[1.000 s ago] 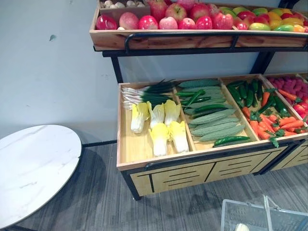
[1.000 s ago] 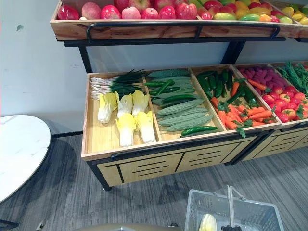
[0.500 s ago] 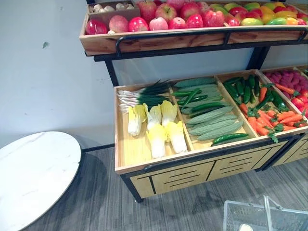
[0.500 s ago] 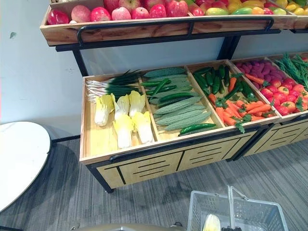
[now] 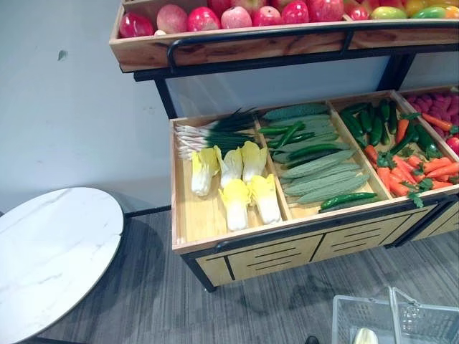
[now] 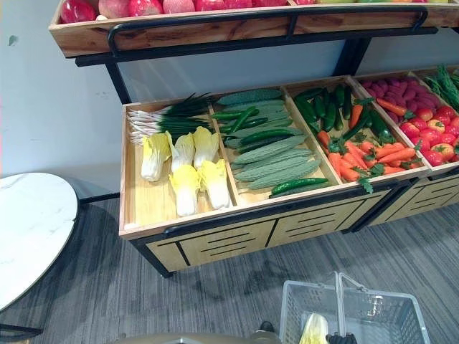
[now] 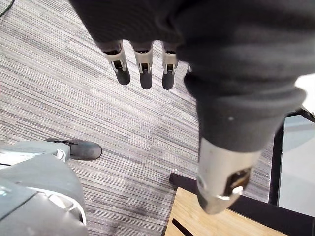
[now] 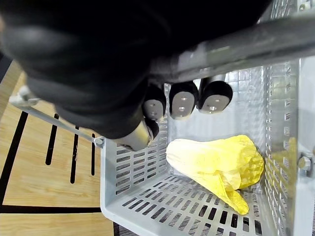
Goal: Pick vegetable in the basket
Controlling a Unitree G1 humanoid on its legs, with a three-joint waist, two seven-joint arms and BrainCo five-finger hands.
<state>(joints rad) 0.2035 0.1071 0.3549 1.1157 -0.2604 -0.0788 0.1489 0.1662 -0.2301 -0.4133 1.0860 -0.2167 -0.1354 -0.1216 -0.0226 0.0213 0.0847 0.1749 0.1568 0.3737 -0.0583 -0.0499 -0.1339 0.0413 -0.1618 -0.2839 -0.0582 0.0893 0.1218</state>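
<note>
Right wrist view: right hand point(image 8: 183, 102) curled round the handle point(image 8: 236, 46) of the grey basket point(image 8: 133, 196), one yellow cabbage point(image 8: 216, 162) lying inside. Left hand point(image 7: 142, 64) hangs, fingers straight, above the floor point(image 7: 74, 98). Five cabbages point(image 6: 185, 188) lie centre-left in the right eye view, in the wooden stand point(image 6: 215, 247).

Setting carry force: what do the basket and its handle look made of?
Basket: pale grey plastic, matte, judging by its moulded slotted walls. Handle: smooth grey bar with dull sheen, metal or plastic, cannot tell. The right hand curls round it.
</note>
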